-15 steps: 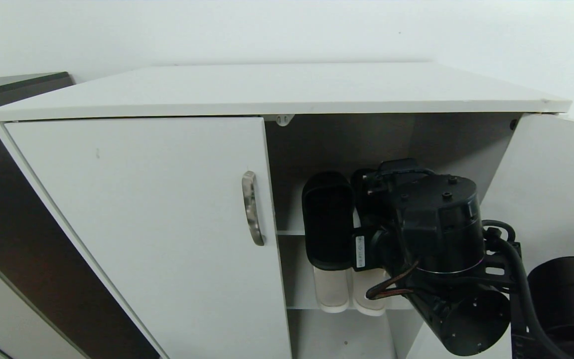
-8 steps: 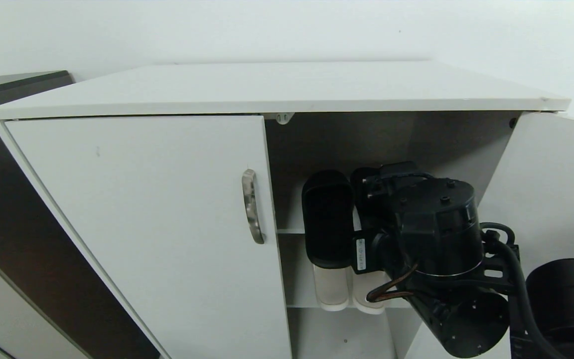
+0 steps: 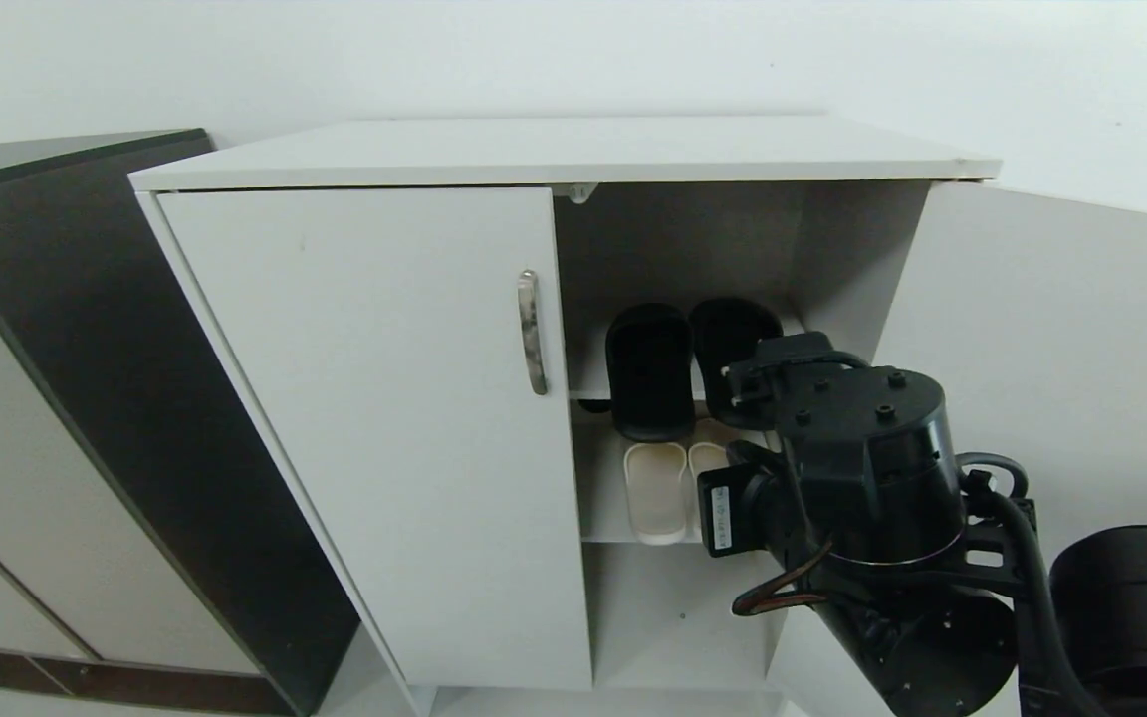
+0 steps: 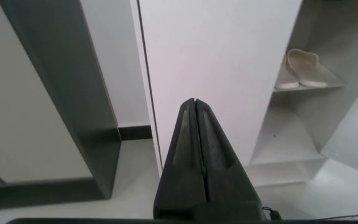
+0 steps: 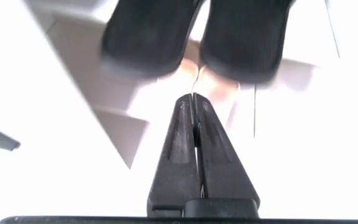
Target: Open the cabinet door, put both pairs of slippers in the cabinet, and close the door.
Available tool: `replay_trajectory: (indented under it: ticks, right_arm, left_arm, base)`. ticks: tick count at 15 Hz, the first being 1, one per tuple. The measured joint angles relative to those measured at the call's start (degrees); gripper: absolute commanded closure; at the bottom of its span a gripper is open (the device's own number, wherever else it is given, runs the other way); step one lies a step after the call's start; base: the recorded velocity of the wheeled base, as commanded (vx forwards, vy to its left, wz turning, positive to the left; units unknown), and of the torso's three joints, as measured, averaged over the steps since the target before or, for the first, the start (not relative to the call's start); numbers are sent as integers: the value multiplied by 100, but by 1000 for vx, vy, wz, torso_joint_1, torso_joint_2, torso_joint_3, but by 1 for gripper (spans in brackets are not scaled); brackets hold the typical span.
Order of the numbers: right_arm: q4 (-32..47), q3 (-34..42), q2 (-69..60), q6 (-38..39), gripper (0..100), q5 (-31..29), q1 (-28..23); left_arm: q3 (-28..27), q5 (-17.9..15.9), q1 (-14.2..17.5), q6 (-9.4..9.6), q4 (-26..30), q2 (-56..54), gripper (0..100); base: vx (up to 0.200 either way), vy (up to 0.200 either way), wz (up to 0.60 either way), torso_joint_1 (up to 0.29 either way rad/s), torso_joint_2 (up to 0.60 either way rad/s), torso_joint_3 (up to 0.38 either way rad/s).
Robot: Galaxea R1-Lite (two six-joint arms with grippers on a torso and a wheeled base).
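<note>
Black slippers [image 3: 648,373]: pair lies side by side on the upper shelf in the right half of the cabinet [image 3: 554,149], toes inward. The heels overhang the shelf's front edge. In the right wrist view the two dark heels [image 5: 148,34] are blurred.

White slippers [image 3: 655,478]: pair lies on the next shelf down, directly under the black pair, with the heels at the front edge. The right one is partly covered by the right arm [image 3: 862,468] in the head view. A further compartment sits below this shelf.

Right gripper [image 5: 194,96]: fingers pressed together with nothing between them. The tips point at the shelf fronts, just below the black heels and in line with the white pair. Contact cannot be told. The arm's wrist stands before the lower right part of the opening.

Opening: bounded on the left by the free edge of the left door [image 3: 364,398], on the right by the cabinet's side wall.

Left door: shut, flush under the top board, with its metal handle [image 3: 531,334] upright near the free edge.

Right door [image 3: 1061,349]: swung wide open, standing out to the robot's right, its lower part partly hidden by the right arm in the head view.

Left gripper [image 4: 194,101]: fingers together, holding nothing. It hangs in front of the shut left door, with floor [image 4: 129,168] beneath it.

A dark panel [image 3: 86,349] stands to the left of the cabinet, with a pale wall [image 3: 534,50] behind
</note>
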Motion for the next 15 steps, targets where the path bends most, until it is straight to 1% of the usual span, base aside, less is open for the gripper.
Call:
replay_trajectory:
  ticks: [10,11,13,15]
  right_arm:
    - [-110,123,11,-51,100,0,-5]
    - [-106,129,13,-51,100,0,-5]
    - [-106,168,24,-82,100,0,-2]
    - [-119,189,40,-84,100,9,-10]
  left_arm:
    - [0,0,0,2,0,0,100]
    - [0,0,0,0,-2,0,100]
    - [0,0,0,0,-2,0,100]
    - [0,2,0,2,0,0,100]
  base:
    - [-200,0,0,2,1,3]
    - [0,0,0,0,0,0]
    - [0,0,-600,-2,0,5]
    - [0,0,0,0,0,0]
